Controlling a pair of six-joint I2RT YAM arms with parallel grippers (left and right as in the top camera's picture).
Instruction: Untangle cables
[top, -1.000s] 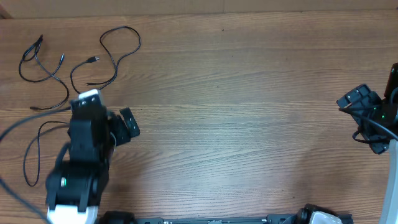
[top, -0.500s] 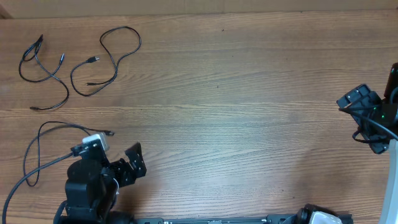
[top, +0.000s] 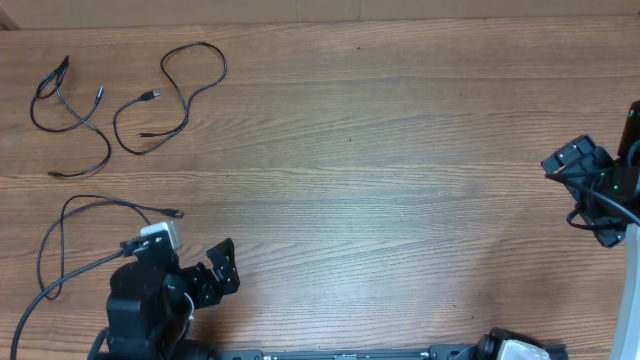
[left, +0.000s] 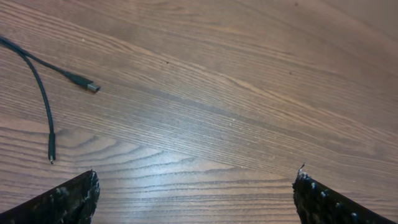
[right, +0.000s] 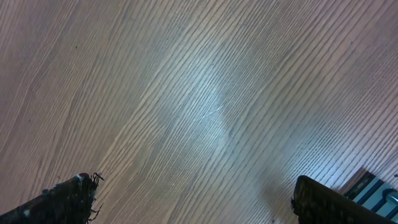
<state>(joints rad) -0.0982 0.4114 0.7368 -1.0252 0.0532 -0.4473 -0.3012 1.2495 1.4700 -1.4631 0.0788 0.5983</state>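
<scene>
Black cables (top: 222, 72): three, apart, on wood table (top: 400, 150); two claws: left gripper (left: 197, 180) and right gripper (right: 193, 183), both spread wide, empty.

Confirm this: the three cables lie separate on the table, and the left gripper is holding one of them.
Wrong on the grip. The left gripper holds nothing: the left wrist view shows its jaws wide apart over bare table. The three cables do lie separate on the table.

can't tell plug types on the cables (top: 186, 108) overhead, too tiny. one chopped off at left wrist view's edge.
</scene>
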